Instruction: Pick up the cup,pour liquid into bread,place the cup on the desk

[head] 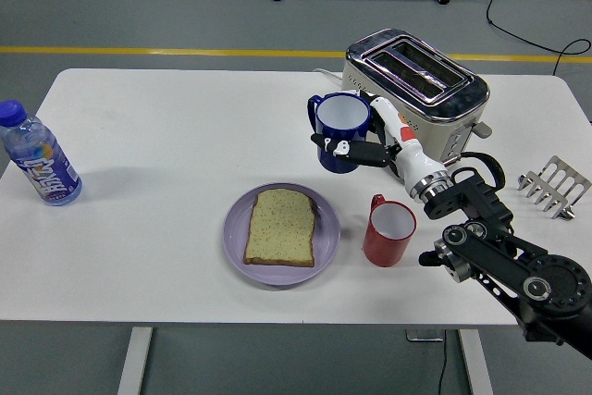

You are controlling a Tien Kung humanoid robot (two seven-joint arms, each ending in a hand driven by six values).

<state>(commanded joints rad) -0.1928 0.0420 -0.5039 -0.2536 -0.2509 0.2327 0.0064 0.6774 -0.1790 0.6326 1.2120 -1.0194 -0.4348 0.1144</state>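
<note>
In the head view, the right hand (pixel 363 149) has its fingers closed around the blue cup (pixel 339 130), holding it upright in the air in front of the silver toaster (pixel 414 90), above the worktop (pixel 166 136) and up and to the right of the slice of bread (pixel 280 227) that lies on the purple plate (pixel 280 262). A red cup (pixel 388 230) stands just right of the plate, a toast rack (pixel 548 191) sits near the right edge, and a water bottle (pixel 39 166) stands at the far left edge.
</note>
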